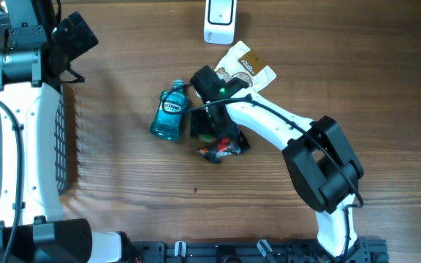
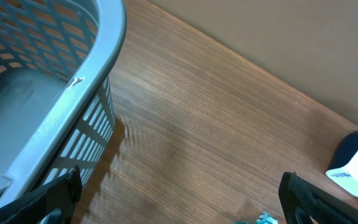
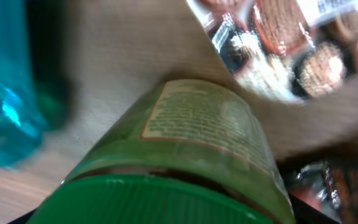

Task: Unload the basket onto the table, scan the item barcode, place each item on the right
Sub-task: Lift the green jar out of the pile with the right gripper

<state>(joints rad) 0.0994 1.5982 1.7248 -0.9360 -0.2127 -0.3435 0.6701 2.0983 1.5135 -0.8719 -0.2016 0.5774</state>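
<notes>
Right gripper sits over the green-lidded, paper-labelled round jar, grip impossible to judge — best to pinch its body squarely, leaving the label uncovered.

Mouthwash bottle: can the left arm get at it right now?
Probably yes. The mouthwash bottle lies on its side with bare table on its left, toward the basket; the right arm crowds only its right side. The left claw is open.

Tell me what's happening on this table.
The right arm is down among the items mid-table, a green-capped jar filling its camera; whether its jaws grip it is unclear. A blue mouthwash bottle lies beside, the white scanner at the far edge. The left arm hangs beside the basket, jaws open.
</notes>
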